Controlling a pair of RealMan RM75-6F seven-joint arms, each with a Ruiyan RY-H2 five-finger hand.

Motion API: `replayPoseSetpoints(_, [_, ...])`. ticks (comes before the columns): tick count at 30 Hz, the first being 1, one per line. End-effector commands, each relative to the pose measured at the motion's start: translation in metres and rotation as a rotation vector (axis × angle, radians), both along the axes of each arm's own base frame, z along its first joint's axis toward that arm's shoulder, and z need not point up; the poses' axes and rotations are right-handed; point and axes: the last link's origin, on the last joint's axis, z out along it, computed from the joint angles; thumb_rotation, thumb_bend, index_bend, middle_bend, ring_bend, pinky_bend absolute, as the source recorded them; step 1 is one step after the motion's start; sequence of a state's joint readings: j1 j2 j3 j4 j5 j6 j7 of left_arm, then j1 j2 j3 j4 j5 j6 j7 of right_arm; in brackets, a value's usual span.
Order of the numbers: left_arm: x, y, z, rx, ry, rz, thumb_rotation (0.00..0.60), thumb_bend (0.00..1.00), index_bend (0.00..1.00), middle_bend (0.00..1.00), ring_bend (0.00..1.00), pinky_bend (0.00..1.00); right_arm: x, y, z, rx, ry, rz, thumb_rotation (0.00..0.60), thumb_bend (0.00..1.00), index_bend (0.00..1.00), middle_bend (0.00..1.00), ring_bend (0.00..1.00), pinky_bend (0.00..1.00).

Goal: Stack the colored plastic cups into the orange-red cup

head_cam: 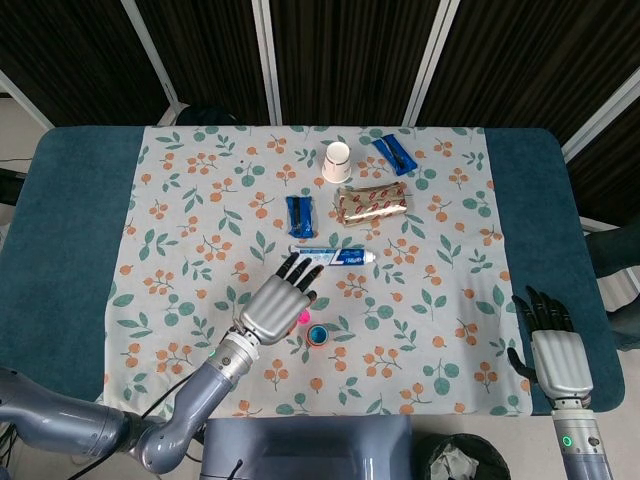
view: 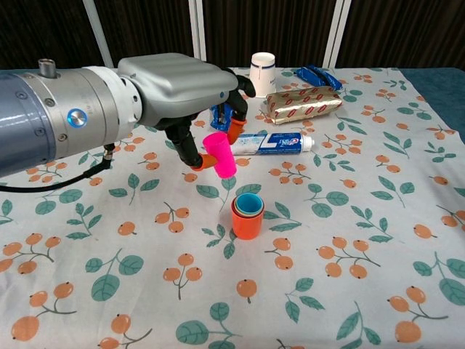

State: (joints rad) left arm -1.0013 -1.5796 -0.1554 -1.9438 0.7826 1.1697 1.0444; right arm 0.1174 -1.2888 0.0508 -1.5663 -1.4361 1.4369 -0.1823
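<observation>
A: Where is the pink cup, relative to the orange-red cup?

B: Above and slightly up-left of it, in the air, pinched between fingertips of the left hand. It is tilted, mouth toward the hand. The orange-red cup stands upright on the tablecloth with smaller cups nested inside; the innermost visible is blue.

A: Why held by the rim end?

B: Likely so the narrow base leads into the stack. Judgement: carry step, not yet over the opening; the cup needs righting first.

A: Other hand?

B: The right hand hovers near the table edge, well right of the orange-red cup, fingers apart, holding nothing.

A: Clutter?

B: Behind the orange-red cup: toothpaste tube, blue wrapper partly hidden by the hand, gold packet, white paper cup, second blue wrapper. All apart from the stack.
</observation>
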Motion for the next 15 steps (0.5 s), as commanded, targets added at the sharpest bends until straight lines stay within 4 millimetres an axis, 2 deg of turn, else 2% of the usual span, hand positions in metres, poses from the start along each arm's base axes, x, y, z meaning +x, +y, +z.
replayPoseSetpoints(1, [0.007, -0.006, -0.004, -0.017, -0.001, -0.017, 0.600, 0.34, 0.52, 0.07, 0.00, 0.02, 0.000, 0.000, 0.000, -0.001, -0.001, -0.001, 0.600, 0.40, 0.12, 0.00, 0.02, 0.11])
replayPoseSetpoints(15, [0.011, -0.015, -0.024, -0.027, 0.039, -0.043, 0.600, 0.34, 0.52, 0.08, 0.00, 0.02, -0.002, 0.000, 0.002, -0.005, -0.001, -0.005, 0.600, 0.40, 0.12, 0.00, 0.02, 0.11])
